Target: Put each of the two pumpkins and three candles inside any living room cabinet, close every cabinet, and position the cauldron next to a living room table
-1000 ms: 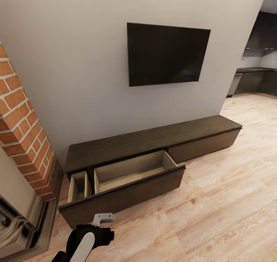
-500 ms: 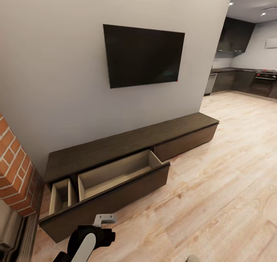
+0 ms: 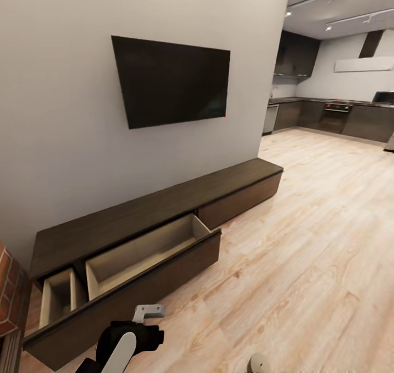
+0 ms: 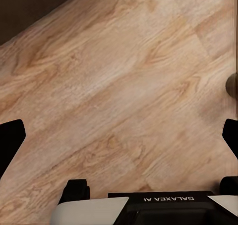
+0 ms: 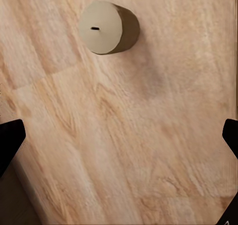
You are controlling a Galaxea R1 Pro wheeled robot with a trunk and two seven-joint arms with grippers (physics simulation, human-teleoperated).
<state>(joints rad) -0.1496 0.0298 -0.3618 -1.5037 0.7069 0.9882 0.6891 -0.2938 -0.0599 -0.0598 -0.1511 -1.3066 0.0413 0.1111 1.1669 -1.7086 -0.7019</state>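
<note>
Rightward the head camera has swung, bringing the kitchen into sight. A stubby pale candle point(image 5: 108, 27) stands on the wood floor point(image 5: 148, 136); the cabinet point(image 3: 137, 247) has one drawer pulled out. Both grippers' jaws are spread.

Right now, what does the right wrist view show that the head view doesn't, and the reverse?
Right wrist view: a candle seen from above, standing upright on the floor, wick visible, ahead of the right gripper's open jaws and apart from them.

Head view: the cabinet against the wall with one wide drawer pulled out, nothing visible inside; the TV above it; a kitchen beyond; the left arm.

Both: the pale wood floor. A pale rounded shape at the head view's bottom edge may be that candle; cannot confirm.
</note>
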